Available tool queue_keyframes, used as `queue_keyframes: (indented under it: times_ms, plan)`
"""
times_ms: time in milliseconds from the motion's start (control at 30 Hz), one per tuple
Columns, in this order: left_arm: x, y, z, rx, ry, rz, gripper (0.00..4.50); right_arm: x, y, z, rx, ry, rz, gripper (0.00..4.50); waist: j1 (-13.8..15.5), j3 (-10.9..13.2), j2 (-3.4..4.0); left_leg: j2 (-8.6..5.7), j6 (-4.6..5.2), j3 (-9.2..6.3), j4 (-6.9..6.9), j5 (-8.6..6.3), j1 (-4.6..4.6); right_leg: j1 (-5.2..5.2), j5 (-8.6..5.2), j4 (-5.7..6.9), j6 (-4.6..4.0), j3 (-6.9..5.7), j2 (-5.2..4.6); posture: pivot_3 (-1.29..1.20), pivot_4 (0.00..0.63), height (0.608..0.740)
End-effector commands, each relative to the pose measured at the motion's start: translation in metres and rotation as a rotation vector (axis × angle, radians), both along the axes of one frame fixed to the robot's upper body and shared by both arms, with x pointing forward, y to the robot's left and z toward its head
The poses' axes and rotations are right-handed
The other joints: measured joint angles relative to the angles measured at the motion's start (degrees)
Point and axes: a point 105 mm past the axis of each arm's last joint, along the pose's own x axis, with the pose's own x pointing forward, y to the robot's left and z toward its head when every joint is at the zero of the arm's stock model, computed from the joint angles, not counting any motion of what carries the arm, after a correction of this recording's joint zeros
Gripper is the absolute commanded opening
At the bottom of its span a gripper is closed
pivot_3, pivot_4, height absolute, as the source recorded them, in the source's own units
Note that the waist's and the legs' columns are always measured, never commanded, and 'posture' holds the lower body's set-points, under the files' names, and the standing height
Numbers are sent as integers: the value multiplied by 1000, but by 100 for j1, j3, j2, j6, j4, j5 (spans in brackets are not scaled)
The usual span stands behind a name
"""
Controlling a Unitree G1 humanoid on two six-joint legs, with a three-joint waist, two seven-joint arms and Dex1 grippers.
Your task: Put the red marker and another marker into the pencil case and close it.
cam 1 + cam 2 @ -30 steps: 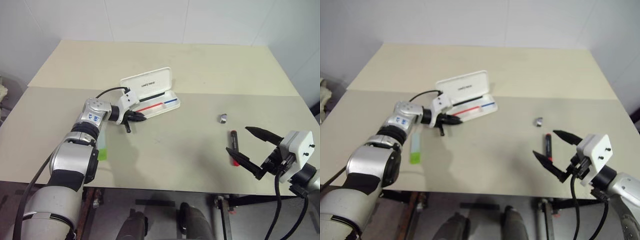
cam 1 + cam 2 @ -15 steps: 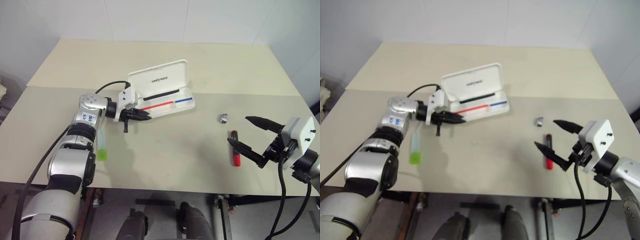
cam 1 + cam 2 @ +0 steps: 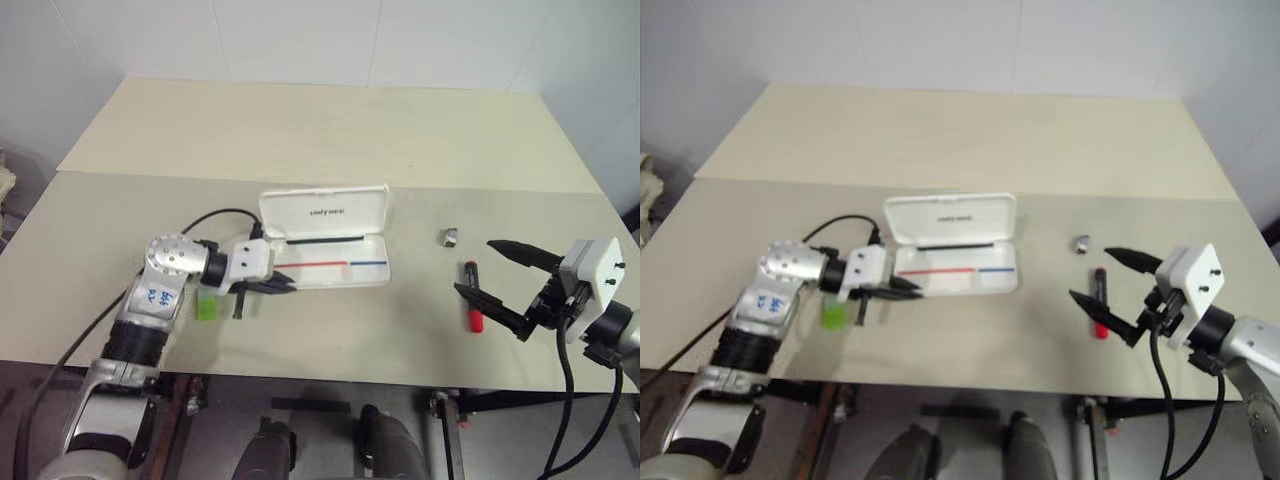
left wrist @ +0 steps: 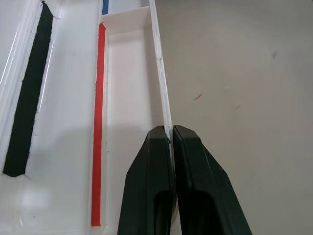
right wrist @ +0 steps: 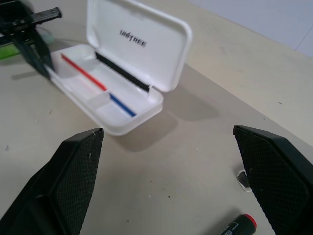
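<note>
The pencil case lies open in the middle of the table, its lid standing up at the back and red, blue and black stripes inside. My left gripper is shut on the thin front wall of the case at its left end. To the left of that gripper, near the front edge, lies the light-green marker. The red marker lies at the right, pointing away from me. My right gripper hovers over it, open, its fingers spread wide with nothing between them.
A small silver-grey object sits just beyond the red marker. The table's front edge runs close under both grippers. A black cable loops from the left wrist over the table.
My left gripper has drawn back toward the front edge, dragging the open case nearer and turning it square to the table. The right gripper has stayed open and in place.
</note>
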Motion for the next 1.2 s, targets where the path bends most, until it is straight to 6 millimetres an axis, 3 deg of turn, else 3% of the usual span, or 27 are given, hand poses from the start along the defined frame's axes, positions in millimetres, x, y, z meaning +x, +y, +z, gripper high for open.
queue_keyframes:
  times_ms: [33,367,600,633,1033,1200]
  plan:
    - [-7,-8,13,-30,-51,-9,8,-3,-1,12,-21,-47,8,4500,-2,0,0,2,0,0,0,0,1,0,0,2,-1,0,2,0,150,740]
    - [-5,-7,-5,23,-71,-9,8,-2,-1,11,-26,-50,10,4500,-6,0,0,33,-9,12,1,0,9,-1,12,2,-23,8,37,0,150,740]
    - [-4,-6,-6,20,-62,4,8,-3,-2,10,-29,-52,-1,4500,-4,0,0,38,-10,15,1,-1,8,-1,15,-4,-27,8,41,0,150,740]
    - [-3,-5,-7,31,-62,7,551,-3,-2,10,-29,-52,-1,4500,-4,0,0,38,-11,15,1,-1,8,-1,15,-4,-27,8,41,0,150,740]
    - [-12,-12,-1,31,-77,-13,4488,-1,-2,11,-34,-57,1,4500,-9,0,0,42,-12,15,1,-2,7,0,16,-10,-29,8,45,0,150,740]
    - [-22,-16,7,5,-74,-37,4488,0,-1,10,-35,-43,5,4500,-5,0,1,46,-13,17,1,-3,7,-1,17,-12,-30,8,48,0,150,740]
